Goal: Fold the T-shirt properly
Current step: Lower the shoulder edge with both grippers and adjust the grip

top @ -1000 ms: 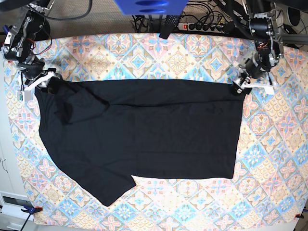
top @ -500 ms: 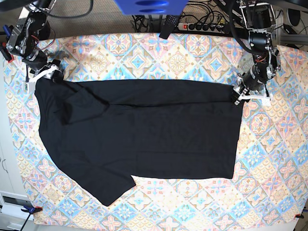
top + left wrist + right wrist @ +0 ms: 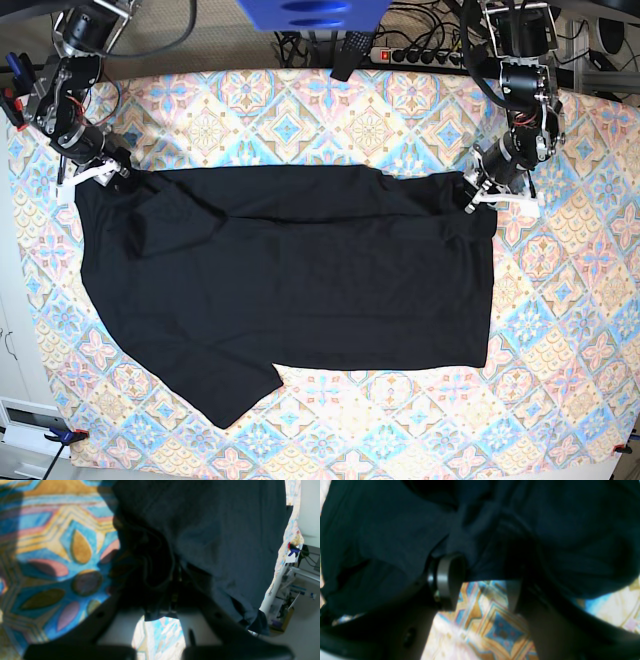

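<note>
The black T-shirt (image 3: 300,270) lies spread flat across the patterned tablecloth (image 3: 300,120). My left gripper (image 3: 478,198) is at its upper right corner in the base view, shut on a bunch of cloth, and the fabric wrinkles there. The left wrist view shows the T-shirt (image 3: 212,530) gathered between the fingers of the left gripper (image 3: 162,580). My right gripper (image 3: 98,172) sits at the shirt's upper left corner. In the right wrist view the right gripper (image 3: 482,577) has its jaws apart, tablecloth showing between them. Its fingertips rest on the T-shirt's edge.
A power strip (image 3: 420,55) and cables lie beyond the table's far edge, beside a blue object (image 3: 310,12). A clamp (image 3: 65,435) holds the tablecloth at the near left corner. Bare tablecloth surrounds the shirt on all sides.
My left gripper has shut on the shirt's corner, raising wrinkles. My right gripper's jaws have widened and it has come down onto the shirt.
</note>
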### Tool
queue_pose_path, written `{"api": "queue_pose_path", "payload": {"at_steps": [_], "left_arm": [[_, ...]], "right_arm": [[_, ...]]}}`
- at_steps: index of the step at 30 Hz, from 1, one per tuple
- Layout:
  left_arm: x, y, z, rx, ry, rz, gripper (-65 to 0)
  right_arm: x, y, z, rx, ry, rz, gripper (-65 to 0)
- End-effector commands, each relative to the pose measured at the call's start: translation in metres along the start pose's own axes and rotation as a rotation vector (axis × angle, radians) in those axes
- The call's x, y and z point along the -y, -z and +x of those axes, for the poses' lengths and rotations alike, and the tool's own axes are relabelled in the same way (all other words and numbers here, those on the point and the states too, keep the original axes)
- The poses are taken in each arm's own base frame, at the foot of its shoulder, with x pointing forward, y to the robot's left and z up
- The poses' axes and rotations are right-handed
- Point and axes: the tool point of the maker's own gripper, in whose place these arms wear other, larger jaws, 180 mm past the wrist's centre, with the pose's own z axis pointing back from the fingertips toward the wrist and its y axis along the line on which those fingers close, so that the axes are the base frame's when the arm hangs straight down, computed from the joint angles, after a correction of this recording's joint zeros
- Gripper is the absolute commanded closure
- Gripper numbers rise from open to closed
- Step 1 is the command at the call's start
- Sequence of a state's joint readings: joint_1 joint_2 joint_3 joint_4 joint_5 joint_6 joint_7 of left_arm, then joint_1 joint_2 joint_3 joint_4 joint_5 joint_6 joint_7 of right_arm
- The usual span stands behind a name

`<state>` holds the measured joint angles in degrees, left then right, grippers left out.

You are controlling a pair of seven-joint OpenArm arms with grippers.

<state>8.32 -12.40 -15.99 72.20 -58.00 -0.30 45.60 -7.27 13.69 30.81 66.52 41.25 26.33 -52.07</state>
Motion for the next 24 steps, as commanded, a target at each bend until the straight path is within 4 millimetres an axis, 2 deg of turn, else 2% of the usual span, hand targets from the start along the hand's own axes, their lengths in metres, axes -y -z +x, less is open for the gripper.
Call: {"api": "queue_pose_path", "payload": {"at_steps": [1,5,9,13,20,23,24], "left_arm": [[-0.004,-0.003,0.003,-0.004,0.013,0.022,-0.3],[-0.005,-0.003,0.003,-0.004,0.013,0.023,-0.3],[-0.005,-0.003,0.004,-0.003,0.014,0.024,-0.3],[-0.006,-0.004,0.006,-0.004,0.018,0.027,-0.3],[-0.010,-0.008,0.014,0.006,0.037,0.040,-0.3],[-0.011,-0.008,0.014,0.004,0.039,0.041,-0.3],[-0.017,-0.011,0.015,0.003,0.045,0.054,-0.3]], "right_arm": [[0.003,0.001,0.010,0.010,-0.005,-0.014,-29.9],[0.003,-0.003,0.013,0.019,-0.004,-0.013,-30.0],[0.018,-0.028,0.014,0.047,0.015,-0.041,-30.0],[0.034,-0.042,0.006,0.039,0.037,-0.077,-30.1],[0.035,-0.041,0.007,0.046,0.046,-0.077,-30.1],[0.032,-0.029,0.009,0.042,0.084,-0.057,-30.1],[0.034,-0.025,0.006,0.032,0.101,-0.056,-30.2]]}}
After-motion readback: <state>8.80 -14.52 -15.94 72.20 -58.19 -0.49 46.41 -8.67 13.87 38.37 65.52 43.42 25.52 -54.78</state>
